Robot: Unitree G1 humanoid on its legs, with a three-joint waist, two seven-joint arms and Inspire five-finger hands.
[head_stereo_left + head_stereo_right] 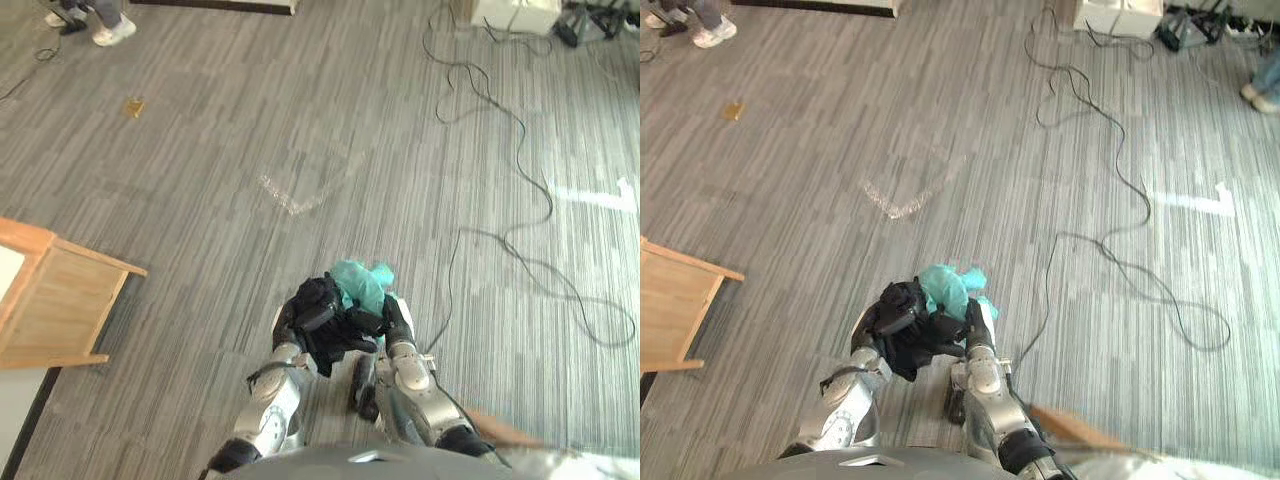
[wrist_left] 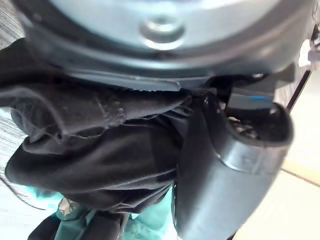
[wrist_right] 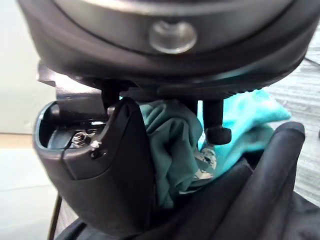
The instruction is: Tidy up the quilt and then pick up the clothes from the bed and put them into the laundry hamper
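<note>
Clothes [image 1: 362,283], a black piece and a teal one bunched together, are off the bed and carried in both hands over the grey carpet [image 1: 200,200], close in front of the robot at six o'clock. The left hand [image 1: 308,314] is curled into the black cloth, and the right hand [image 3: 115,165] pinches the teal cloth between thumb and fingers. The pick-up looks done, then. What is left, by my reckoning, is the walk to the hamper and the drop into it. Whether the quilt is tidy cannot be told from here.

A wooden frame [image 1: 60,300] juts in at nine o'clock. Cables [image 1: 478,85] trail from one o'clock round to three o'clock and could catch a foot. A person's shoes [image 1: 112,30] stand at eleven o'clock, with a small yellow scrap [image 1: 133,106] nearby. A white box [image 1: 515,12] sits at one o'clock, and a pale tape mark [image 1: 295,200] lies at twelve o'clock.
</note>
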